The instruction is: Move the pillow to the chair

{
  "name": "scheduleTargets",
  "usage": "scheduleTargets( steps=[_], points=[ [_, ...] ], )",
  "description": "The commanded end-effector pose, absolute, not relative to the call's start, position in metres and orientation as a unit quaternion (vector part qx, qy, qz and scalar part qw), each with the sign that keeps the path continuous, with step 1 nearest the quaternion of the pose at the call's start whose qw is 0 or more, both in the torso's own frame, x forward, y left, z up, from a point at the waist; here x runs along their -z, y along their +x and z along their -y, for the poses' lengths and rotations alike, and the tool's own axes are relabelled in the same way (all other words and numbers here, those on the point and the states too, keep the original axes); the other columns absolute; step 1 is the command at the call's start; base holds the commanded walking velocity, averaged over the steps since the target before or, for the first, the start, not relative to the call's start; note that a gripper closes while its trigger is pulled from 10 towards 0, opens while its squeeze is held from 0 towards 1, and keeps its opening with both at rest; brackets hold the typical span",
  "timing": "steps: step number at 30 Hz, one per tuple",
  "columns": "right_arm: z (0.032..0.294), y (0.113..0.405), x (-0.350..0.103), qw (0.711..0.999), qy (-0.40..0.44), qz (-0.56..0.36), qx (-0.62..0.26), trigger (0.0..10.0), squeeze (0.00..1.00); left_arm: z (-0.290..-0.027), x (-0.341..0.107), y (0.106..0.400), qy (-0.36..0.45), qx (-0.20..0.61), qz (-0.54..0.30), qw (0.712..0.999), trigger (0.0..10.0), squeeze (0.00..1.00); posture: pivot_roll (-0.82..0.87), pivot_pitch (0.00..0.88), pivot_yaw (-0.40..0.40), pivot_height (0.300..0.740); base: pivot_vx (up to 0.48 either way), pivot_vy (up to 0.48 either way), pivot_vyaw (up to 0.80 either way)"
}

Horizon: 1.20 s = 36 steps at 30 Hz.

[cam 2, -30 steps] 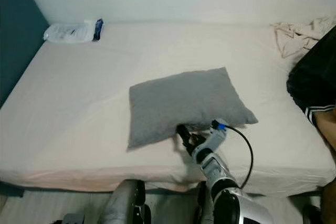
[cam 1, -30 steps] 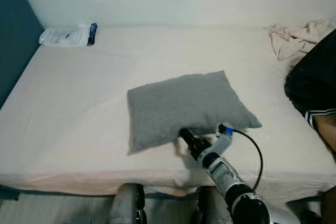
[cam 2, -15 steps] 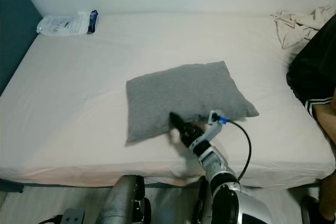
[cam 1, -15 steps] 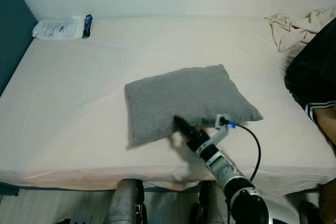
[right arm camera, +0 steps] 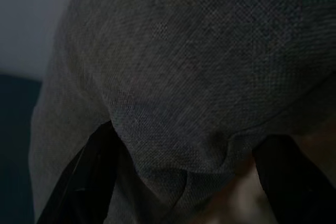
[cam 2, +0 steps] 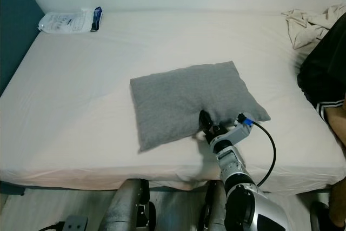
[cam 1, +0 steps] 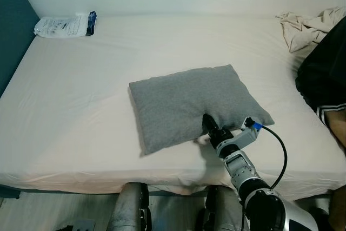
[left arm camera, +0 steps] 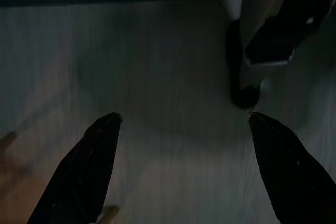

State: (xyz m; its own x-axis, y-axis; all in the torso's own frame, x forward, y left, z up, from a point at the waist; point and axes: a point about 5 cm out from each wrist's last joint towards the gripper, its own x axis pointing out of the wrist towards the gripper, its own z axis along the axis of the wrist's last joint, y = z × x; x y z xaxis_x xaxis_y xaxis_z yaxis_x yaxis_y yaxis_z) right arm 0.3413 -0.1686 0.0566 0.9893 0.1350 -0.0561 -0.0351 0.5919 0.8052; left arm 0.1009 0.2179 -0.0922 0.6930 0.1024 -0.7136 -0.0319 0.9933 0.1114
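Straddling the near edge of the grey pillow (cam 1: 194, 106), the right gripper (cam 1: 210, 128) has its two black fingers (right arm camera: 89, 177) spread, one on each side of a bulge of fabric, and in the right wrist view the cloth fills the gap between them. The jaws are apart and not yet pressed in, so I judge the grasp as set up but not closed.

From the fingertips the pillow lies straight ahead and away from the robot, its bulk spreading toward the wall. Its long axis runs across the bed (cam 1: 81, 106) from the robot's left to its right, slightly skewed, with the left corner nearer the bed's front edge. The right arm is plainly the nearer one; the left gripper (left arm camera: 181, 124) hangs low with its fingers wide apart over the floor (left arm camera: 168, 66), beside one of the robot's own legs.

The pillow is a soft rectangular cushion in a coarse grey weave, plump in the middle and thin at the seam, resting flat on the pale sheet near the front of the bed. A pinch on the seam will probably let the rest sag when lifted.

No chair can be made out.
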Motion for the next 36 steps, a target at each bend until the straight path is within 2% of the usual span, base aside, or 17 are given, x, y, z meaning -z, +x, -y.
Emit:
scheduleTargets(
  steps=[1,5,14,24,27,29,36],
  points=[
    [0.174,0.341,-0.057,0.883,0.466,-0.046,-0.040,0.0,0.00,-0.224,0.094,0.087,0.053,-0.039,-0.404,0.913,10.0,0.00,0.26,0.326,-0.006,0.615,0.000,0.000,0.00],
    [0.172,0.342,-0.060,0.873,0.482,-0.038,-0.061,0.0,0.00,-0.224,0.094,0.085,0.054,-0.041,-0.404,0.912,10.0,0.00,0.26,0.327,-0.008,0.615,0.000,0.000,0.00],
    [0.166,0.345,-0.065,0.870,0.484,-0.036,-0.083,0.0,0.00,-0.224,0.094,0.089,0.053,-0.043,-0.401,0.914,10.0,0.00,0.24,0.316,-0.012,0.615,0.000,0.000,0.00],
    [0.120,0.350,-0.076,0.881,0.418,-0.064,-0.213,0.0,0.00,-0.219,0.091,0.115,0.045,-0.048,-0.388,0.919,10.0,0.00,0.19,0.250,-0.037,0.615,0.000,0.000,0.00],
    [0.104,0.352,-0.077,0.897,0.364,-0.101,-0.229,0.0,0.00,-0.224,0.086,0.130,0.041,-0.073,-0.374,0.924,10.0,0.00,0.17,0.222,-0.053,0.615,0.000,0.000,0.00],
    [0.097,0.352,-0.078,0.896,0.352,-0.105,-0.251,0.0,0.00,-0.232,0.082,0.139,0.039,-0.101,-0.365,0.925,10.0,0.00,0.16,0.199,-0.063,0.615,0.000,0.000,0.00],
    [0.074,0.341,-0.075,0.864,0.359,-0.114,-0.334,0.0,0.00,-0.260,0.071,0.152,0.025,-0.204,-0.346,0.915,10.0,0.00,0.13,0.132,-0.097,0.640,0.000,0.000,0.00]
  ],
)
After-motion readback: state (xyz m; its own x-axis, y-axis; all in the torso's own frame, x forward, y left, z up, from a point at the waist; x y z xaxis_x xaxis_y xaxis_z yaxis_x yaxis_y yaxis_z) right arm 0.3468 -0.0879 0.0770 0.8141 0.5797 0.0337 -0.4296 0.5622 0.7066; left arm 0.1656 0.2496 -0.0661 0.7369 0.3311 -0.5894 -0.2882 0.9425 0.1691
